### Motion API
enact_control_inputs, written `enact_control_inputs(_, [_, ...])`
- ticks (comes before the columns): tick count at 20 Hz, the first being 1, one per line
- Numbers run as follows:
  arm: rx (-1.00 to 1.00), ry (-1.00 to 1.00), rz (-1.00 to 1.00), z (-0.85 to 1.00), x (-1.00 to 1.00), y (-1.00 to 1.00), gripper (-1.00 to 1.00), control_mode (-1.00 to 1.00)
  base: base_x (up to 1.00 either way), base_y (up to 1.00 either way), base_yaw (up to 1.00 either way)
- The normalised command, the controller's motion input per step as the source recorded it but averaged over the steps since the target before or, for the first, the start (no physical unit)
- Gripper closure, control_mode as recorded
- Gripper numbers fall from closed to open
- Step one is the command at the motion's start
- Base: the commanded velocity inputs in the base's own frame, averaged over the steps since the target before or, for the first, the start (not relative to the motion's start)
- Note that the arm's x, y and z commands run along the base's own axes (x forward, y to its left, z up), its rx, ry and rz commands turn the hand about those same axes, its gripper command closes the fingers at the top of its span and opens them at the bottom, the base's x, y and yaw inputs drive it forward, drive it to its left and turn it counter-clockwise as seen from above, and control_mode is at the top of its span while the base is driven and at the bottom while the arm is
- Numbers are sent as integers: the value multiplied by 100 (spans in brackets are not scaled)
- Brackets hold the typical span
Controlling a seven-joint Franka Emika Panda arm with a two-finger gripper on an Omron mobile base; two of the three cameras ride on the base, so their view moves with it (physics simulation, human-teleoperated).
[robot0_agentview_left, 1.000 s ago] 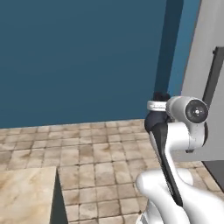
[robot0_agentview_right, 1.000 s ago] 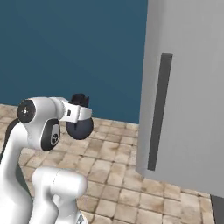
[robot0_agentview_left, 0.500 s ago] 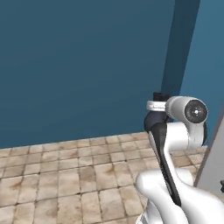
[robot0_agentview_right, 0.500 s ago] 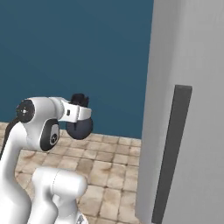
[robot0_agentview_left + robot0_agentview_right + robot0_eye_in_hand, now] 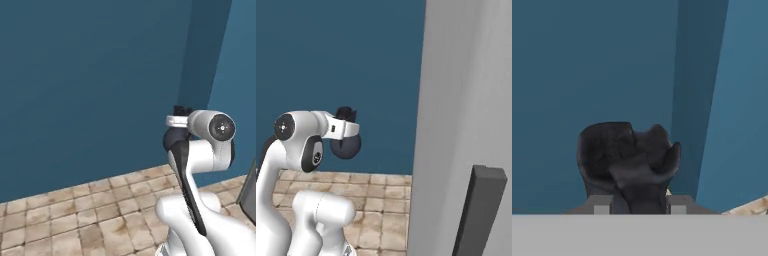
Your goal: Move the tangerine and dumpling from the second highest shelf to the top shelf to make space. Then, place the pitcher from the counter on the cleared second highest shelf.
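My gripper (image 5: 640, 201) is shut on a dark grey rounded pitcher (image 5: 627, 155) with a handle, held up in front of a blue wall. From the left base view the pitcher (image 5: 175, 141) hangs as a dark ball under the white hand, with the gripper (image 5: 181, 112) just above it. From the right base view the pitcher (image 5: 346, 146) sits below the gripper (image 5: 348, 118) at chest height. The tangerine, the dumpling, the second highest shelf, the top shelf and the counter are out of view.
A tall pale grey fridge panel (image 5: 466, 100) with a dark vertical handle (image 5: 479, 210) stands close on the right. Its dark edge (image 5: 249, 195) shows at the right border. A blue wall (image 5: 90, 90) rises ahead over beige floor tiles (image 5: 80, 215).
The whole picture has shifted, so the base has moved: the grey fridge panel now looms larger and closer on the right. The arm keeps the same pose with the pitcher held.
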Motion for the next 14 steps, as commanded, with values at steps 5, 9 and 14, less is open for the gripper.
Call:
enact_control_inputs(5, [0, 0, 0, 0, 0, 0, 100, 100, 61, 1, -47])
enact_control_inputs(9, [0, 0, 0, 0, 0, 0, 100, 100, 45, 0, -51])
enact_control_inputs(14, [0, 0, 0, 0, 0, 0, 100, 100, 31, 0, -52])
